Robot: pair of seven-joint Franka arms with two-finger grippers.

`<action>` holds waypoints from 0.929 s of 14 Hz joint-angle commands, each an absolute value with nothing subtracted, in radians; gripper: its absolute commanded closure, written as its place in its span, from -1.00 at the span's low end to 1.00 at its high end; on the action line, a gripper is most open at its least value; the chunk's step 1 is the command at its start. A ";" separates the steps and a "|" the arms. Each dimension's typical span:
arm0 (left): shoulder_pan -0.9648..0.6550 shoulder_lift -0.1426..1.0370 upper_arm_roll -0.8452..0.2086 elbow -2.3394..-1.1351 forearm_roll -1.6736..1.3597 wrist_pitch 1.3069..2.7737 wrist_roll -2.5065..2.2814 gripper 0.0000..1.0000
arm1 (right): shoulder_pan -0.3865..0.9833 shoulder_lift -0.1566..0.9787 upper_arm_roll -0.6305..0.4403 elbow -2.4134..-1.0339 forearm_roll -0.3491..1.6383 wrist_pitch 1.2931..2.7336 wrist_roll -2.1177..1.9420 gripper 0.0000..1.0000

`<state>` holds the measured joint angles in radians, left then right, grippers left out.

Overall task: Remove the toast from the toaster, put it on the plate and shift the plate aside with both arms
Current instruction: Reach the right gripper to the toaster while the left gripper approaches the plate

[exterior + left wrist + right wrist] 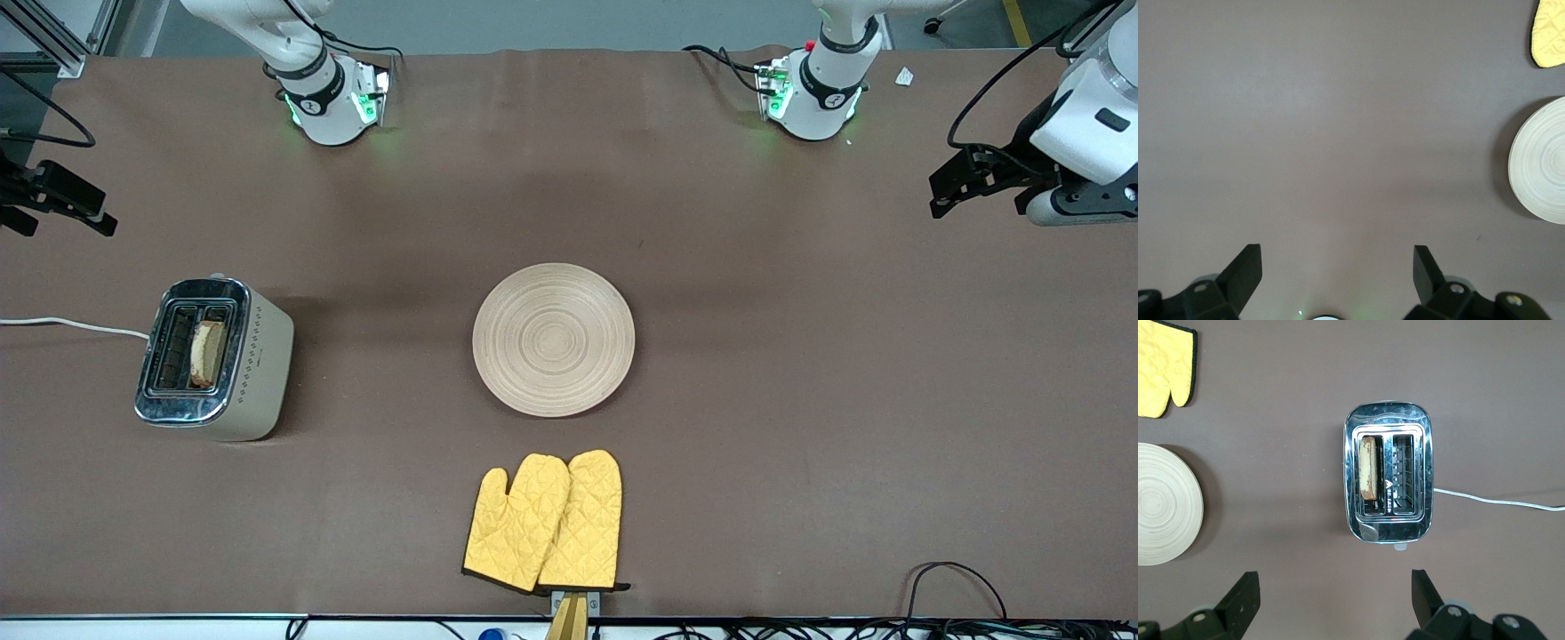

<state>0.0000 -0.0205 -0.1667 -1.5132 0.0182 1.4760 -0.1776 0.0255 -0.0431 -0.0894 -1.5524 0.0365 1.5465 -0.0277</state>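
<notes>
The toast point(207, 353) stands on edge in one slot of the silver toaster point(262, 356) toward the right arm's end of the table. It also shows in the right wrist view point(1369, 468). The round pale wooden plate point(553, 339) lies bare at the table's middle and shows in both wrist views point(1545, 160) point(1158, 503). My right gripper point(67, 209) point(1335, 590) is open and empty, up over the table edge at its arm's end, apart from the toaster. My left gripper point(956, 187) point(1338, 267) is open and empty over bare table at its arm's end.
Two yellow quilted oven mitts point(547, 520) lie nearer to the front camera than the plate, by the table's front edge; they also show in the wrist views point(1550, 33) point(1161, 367). The toaster's white cord point(71, 325) runs off the right arm's end of the table.
</notes>
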 commanded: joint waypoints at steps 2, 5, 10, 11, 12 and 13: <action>0.005 -0.008 -0.169 -1.483 0.021 1.473 -0.176 -1.00 | 0.005 -0.074 -0.078 -1.578 0.048 1.545 -0.044 -1.00; 0.003 0.008 -0.166 -1.483 0.018 1.473 -0.172 -1.00 | 0.006 -0.074 -0.078 -1.578 0.048 1.545 -0.044 -1.00; -0.006 0.043 -0.167 -1.482 0.020 1.474 -0.173 -1.00 | 0.002 -0.061 -0.078 -1.566 0.049 1.554 -0.041 -1.00; -0.006 0.058 -0.167 -1.482 0.020 1.474 -0.173 -1.00 | 0.000 -0.052 -0.078 -1.566 0.048 1.560 -0.041 -1.00; -0.006 0.072 -0.167 -1.482 0.017 1.474 -0.172 -1.00 | 0.002 -0.020 -0.078 -1.568 0.049 1.565 -0.043 -1.00; -0.006 0.081 -0.169 -1.482 0.017 1.482 -0.172 -1.00 | 0.002 0.010 -0.078 -1.569 0.046 1.566 -0.043 -1.00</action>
